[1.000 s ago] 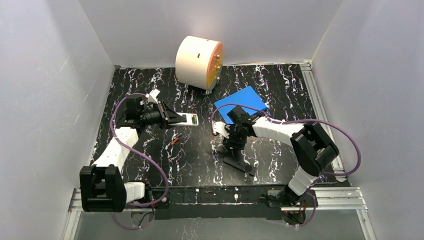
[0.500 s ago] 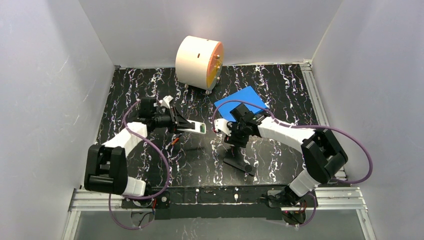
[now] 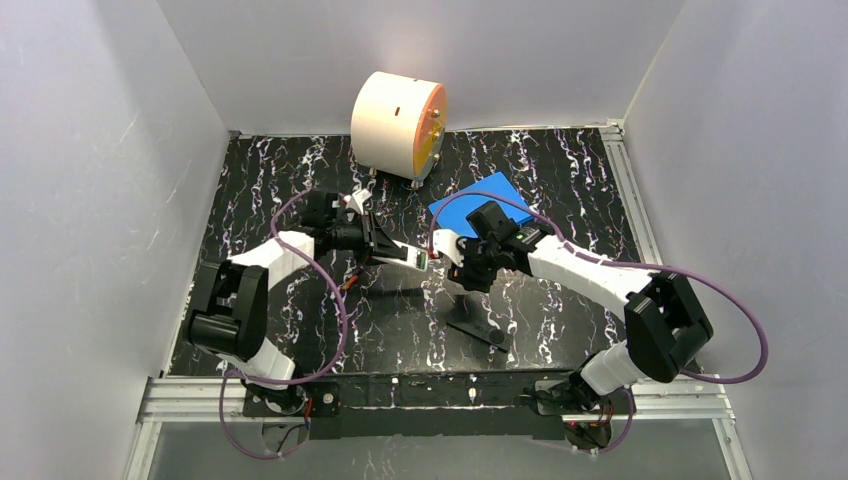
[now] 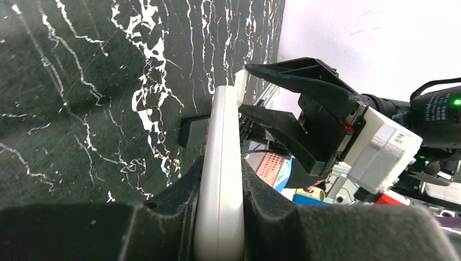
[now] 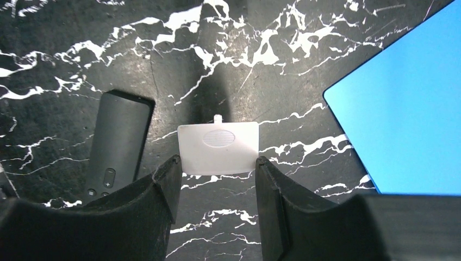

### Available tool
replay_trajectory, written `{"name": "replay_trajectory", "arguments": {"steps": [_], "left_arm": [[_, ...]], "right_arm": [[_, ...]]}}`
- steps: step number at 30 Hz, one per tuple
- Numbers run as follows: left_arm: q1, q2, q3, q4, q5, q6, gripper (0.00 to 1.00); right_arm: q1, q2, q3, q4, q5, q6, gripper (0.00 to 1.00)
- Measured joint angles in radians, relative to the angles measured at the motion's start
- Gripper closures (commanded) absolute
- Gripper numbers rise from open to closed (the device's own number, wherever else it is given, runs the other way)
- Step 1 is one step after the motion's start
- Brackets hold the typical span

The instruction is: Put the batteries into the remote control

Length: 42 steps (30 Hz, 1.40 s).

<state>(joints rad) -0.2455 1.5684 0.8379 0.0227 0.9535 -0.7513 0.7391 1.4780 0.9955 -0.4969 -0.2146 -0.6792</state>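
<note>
My left gripper point(image 3: 392, 249) point(image 4: 222, 169) is shut on the white remote control point(image 3: 408, 255) point(image 4: 223, 163), which it holds edge-on above the table. Its free end reaches close to my right gripper point(image 3: 452, 262) point(image 5: 217, 167). That one is shut on a small white battery cover point(image 5: 218, 148) pinched by its side edges between the fingertips, above the table. An orange-red battery point(image 3: 348, 283) lies on the table below the left arm. I cannot make out a dark battery beside it. A black remote point(image 3: 478, 328) point(image 5: 117, 144) lies flat under the right gripper.
A blue flat pad point(image 3: 487, 200) point(image 5: 405, 109) lies behind the right gripper. A cream and orange drum point(image 3: 398, 122) stands at the back. White walls close in the black marbled table point(image 3: 560, 180) on three sides. Purple cables loop off both arms.
My left arm has swung right with the white remote, bringing its end up to the right gripper. The right gripper has risen slightly with the cover.
</note>
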Motion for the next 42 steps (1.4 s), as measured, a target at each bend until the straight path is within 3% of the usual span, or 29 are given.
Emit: {"name": "replay_trajectory", "arguments": {"steps": [16,42], "left_arm": [[-0.151,0.051,0.013,0.034,-0.08,0.061,1.0],[-0.184,0.051,-0.039,0.206,-0.116,-0.06,1.0]], "right_arm": [[0.0,-0.017,0.024,0.039,-0.09,0.048,0.55],[0.0,-0.016,0.03,0.113,-0.148,0.089,0.54]]}}
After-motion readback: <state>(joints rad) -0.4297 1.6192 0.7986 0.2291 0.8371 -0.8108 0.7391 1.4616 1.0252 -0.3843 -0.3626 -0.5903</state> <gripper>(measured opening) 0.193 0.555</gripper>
